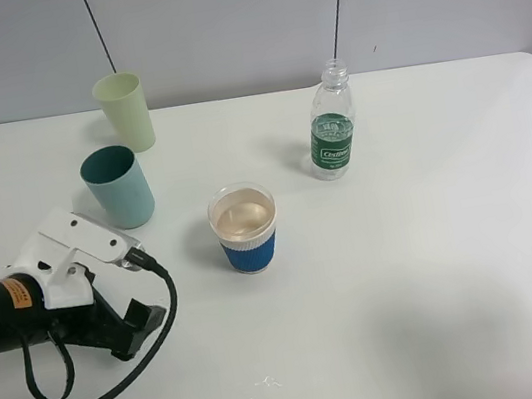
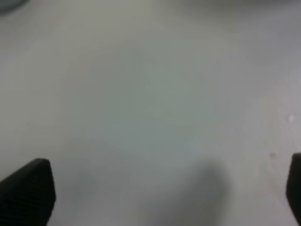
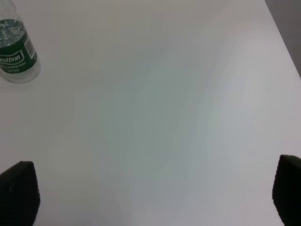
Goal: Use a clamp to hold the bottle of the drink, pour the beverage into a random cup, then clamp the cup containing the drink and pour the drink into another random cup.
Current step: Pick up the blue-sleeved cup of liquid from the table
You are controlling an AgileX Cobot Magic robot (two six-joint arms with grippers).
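Judging the filled cup (image 1: pixel 246 231) in the middle of the worktop (image 1: pixel 440 273) light, thin-walled and sloshy, so clamp gently on its blue sleeve (image 1: pixel 250 254); left tool (image 2: pixel 160 193) and right tool (image 3: pixel 153 190) both gape wide, holding nothing.

The white worktop (image 1: pixel 438 263) carries four upright items: a pale green cup (image 1: pixel 125 111), a teal cup (image 1: pixel 118 187) near it, a blue-sleeved cup (image 1: pixel 246 230) and an uncapped bottle (image 1: pixel 334 135).

Three cups, one pale green cup (image 1: pixel 125 110) at upper left, one teal cup (image 1: pixel 118 186) left of centre, one blue-sleeved cup (image 1: pixel 245 229) at centre, one clear bottle (image 1: pixel 332 123) upper right of centre, one white table (image 1: pixel 438 263)
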